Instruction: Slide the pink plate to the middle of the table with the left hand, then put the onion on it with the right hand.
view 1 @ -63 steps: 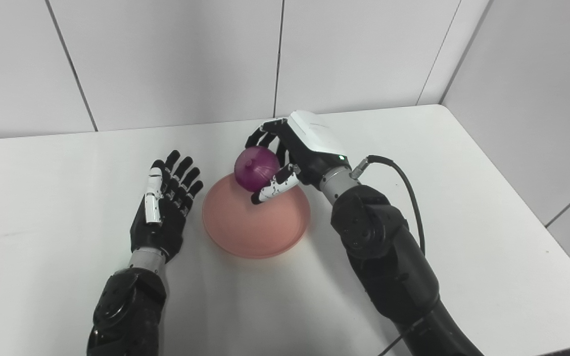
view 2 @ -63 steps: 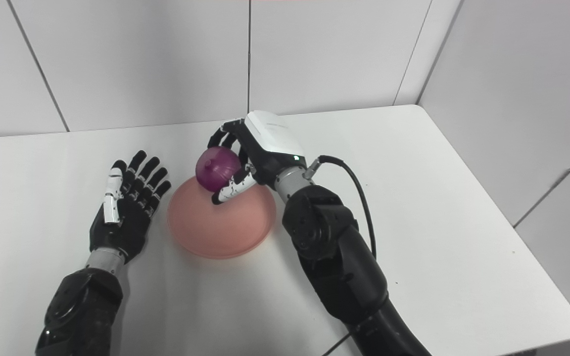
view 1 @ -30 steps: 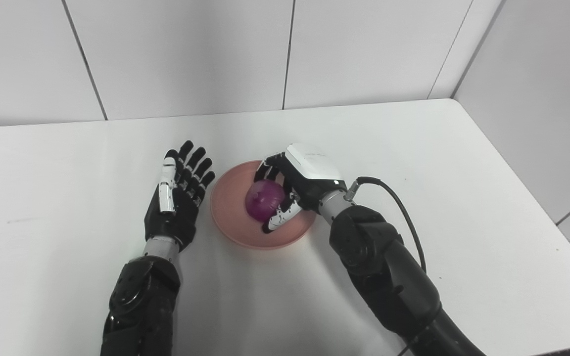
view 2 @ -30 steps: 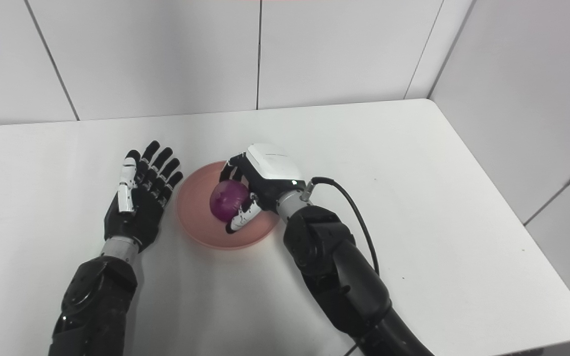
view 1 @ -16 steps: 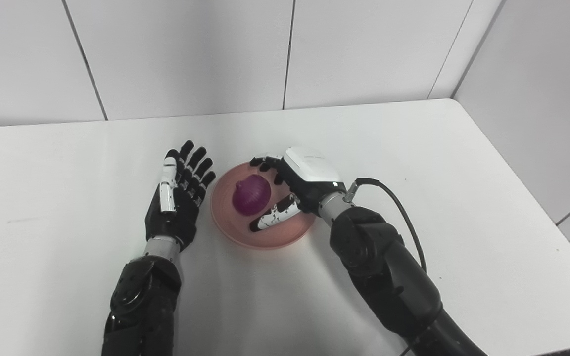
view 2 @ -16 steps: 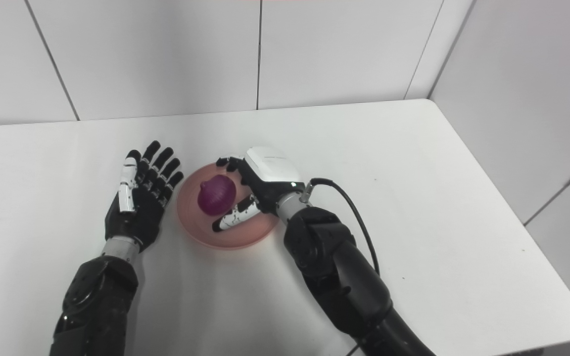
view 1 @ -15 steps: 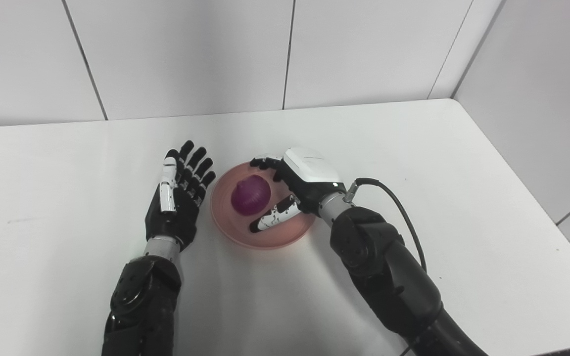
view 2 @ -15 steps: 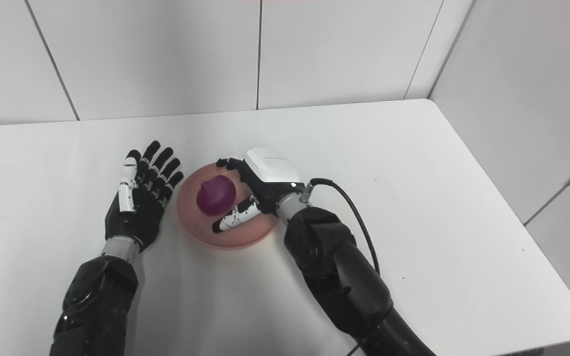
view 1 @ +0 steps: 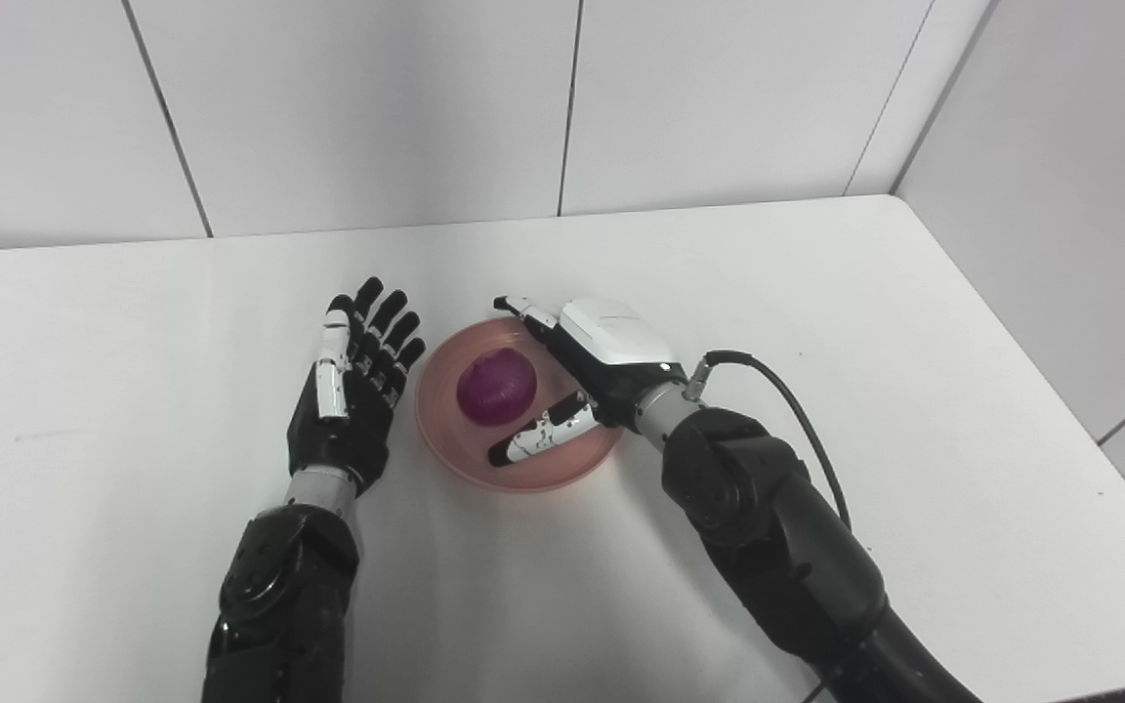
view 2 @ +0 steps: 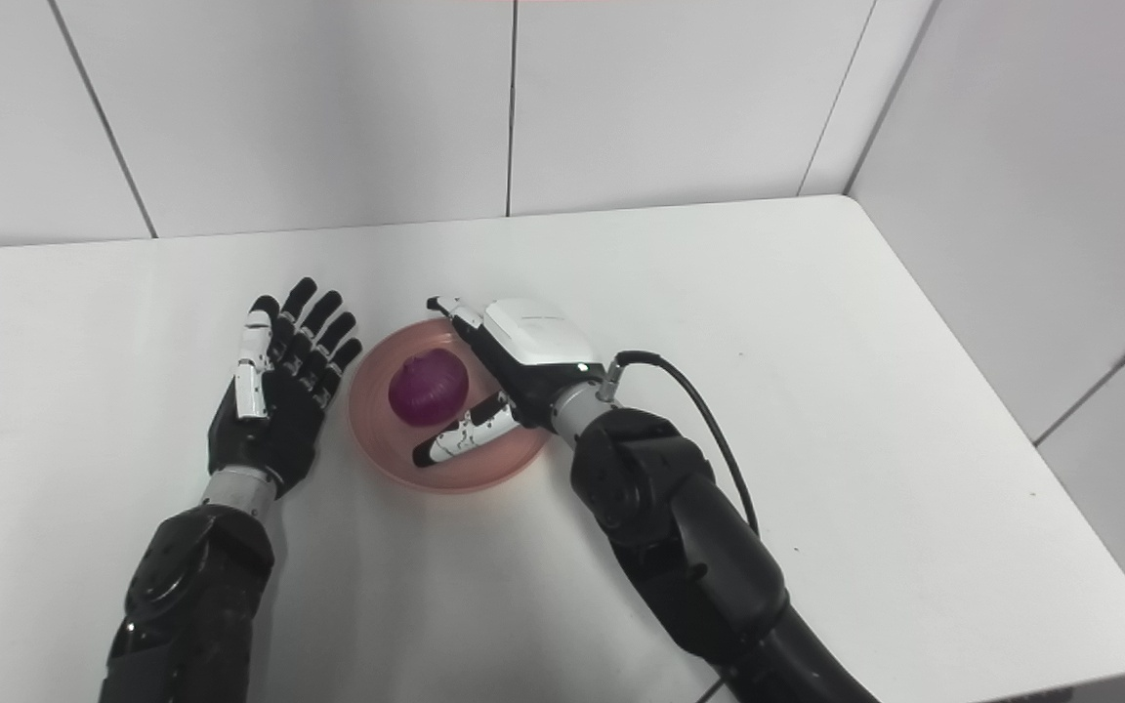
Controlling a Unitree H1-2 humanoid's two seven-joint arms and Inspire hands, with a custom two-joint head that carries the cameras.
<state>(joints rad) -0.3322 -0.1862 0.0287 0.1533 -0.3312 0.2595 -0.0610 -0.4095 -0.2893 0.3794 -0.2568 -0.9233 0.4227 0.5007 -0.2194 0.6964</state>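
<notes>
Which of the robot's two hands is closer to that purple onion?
The right hand. It lies open over the pink plate, its fingers flanking the onion. The left hand lies open on the table beside the plate's left rim, farther away.

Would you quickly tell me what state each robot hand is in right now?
Left robot hand: open, holding nothing, beside the plate.
Right robot hand: open, fingers spread around the onion, not gripping it.
</notes>
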